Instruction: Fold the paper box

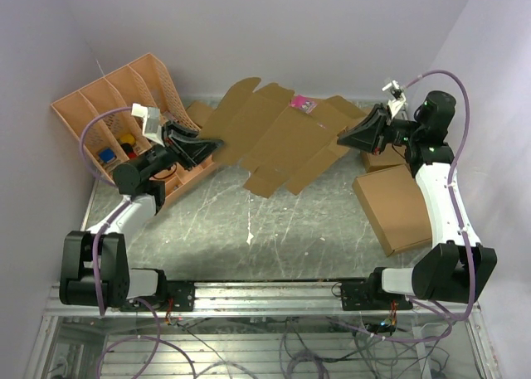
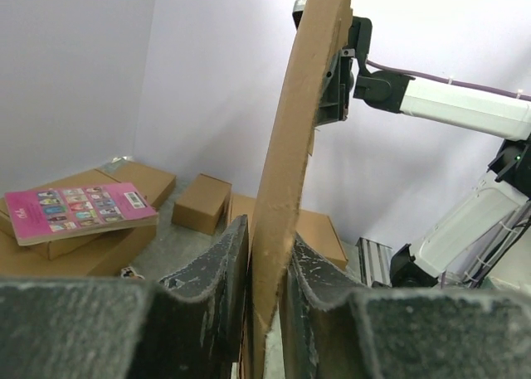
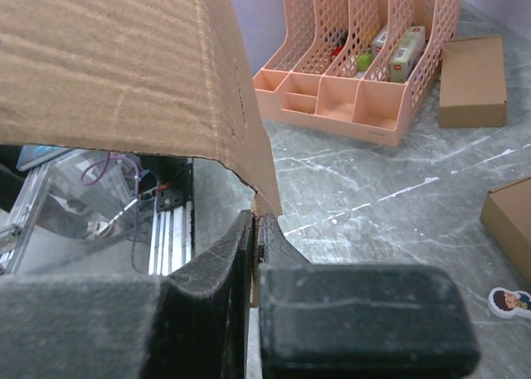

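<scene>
In the upper left of the overhead view I see a peach plastic lattice file rack (image 1: 124, 93). Beside it my left tool (image 1: 209, 150) is closing on the left edge of the flat brown die-cut cardboard paper box (image 1: 274, 134), which spans the upper middle above the grey marbled tabletop (image 1: 249, 221). My right tool (image 1: 347, 137) pinches its right edge.

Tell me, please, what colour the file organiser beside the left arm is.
Peach-orange plastic with a lattice pattern; the file organiser shows best in the right wrist view.
</scene>
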`<state>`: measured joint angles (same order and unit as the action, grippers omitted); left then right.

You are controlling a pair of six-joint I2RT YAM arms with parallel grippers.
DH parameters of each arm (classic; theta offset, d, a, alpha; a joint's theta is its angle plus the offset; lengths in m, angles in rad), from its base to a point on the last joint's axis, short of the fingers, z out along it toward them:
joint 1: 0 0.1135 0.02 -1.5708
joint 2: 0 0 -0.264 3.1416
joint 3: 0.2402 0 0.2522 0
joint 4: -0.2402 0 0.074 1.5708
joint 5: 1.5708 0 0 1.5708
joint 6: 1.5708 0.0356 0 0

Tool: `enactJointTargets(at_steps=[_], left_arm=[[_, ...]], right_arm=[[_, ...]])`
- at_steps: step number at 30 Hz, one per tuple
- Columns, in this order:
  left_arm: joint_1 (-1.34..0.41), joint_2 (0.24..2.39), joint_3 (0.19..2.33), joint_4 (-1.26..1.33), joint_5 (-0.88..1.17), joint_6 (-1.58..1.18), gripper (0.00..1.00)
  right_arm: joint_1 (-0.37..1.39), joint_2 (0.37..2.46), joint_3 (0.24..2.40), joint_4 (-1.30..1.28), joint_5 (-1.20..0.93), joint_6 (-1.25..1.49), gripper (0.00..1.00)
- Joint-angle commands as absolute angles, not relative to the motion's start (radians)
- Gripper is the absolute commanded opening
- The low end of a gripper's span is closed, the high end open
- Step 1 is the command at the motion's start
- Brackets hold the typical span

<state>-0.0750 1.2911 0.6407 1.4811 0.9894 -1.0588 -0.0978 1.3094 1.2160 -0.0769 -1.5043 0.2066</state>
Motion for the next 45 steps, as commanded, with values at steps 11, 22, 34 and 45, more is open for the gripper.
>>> enactJointTargets(at_steps=[11,22,34,45], left_arm=[[-0.107,1.282,0.668,1.514,1.063,-0.873,0.07],[-0.066,1.111,0.662,0.927,1.166,-0.393,0.07],[-0.115,1.047,0.801,0.124,1.068,0.161,0.07],[-0.12,1.172,0.891,0.066,1.131,0.147,0.07]], right_arm=[[-0.091,1.295,1.23,-0.262,-1.439,0.014,0.15],[-0.268,1.351,1.461,-0.795,-1.154,-0.599,0.56],[-0.086,1.317,1.284,-0.751,-1.271,-0.881,1.0],[-0.03,1.351,1.045,-0.231,-1.084,-0.636,1.0]])
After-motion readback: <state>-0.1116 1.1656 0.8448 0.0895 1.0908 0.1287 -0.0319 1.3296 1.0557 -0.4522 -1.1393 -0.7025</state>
